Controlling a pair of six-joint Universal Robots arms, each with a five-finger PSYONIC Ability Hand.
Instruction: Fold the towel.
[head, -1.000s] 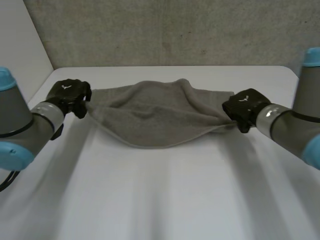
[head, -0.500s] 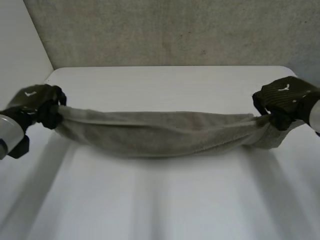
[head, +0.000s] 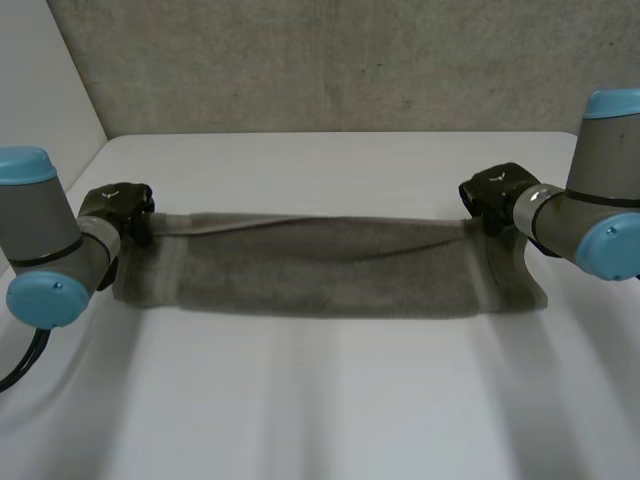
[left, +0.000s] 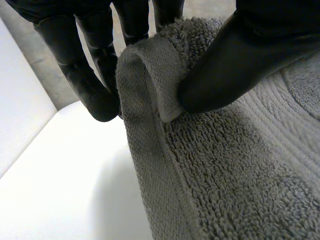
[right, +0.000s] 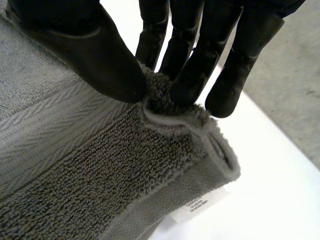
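My left hand (head: 115, 205) pinches the towel (head: 330, 275) at its far left corner and my right hand (head: 495, 190) at its far right. It lies doubled along the counter (head: 330, 400). Lengthwise fold looks laid; next, release and bring one end over.

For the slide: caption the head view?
The left hand and right hand pinch the far corners of a folded towel on the table.
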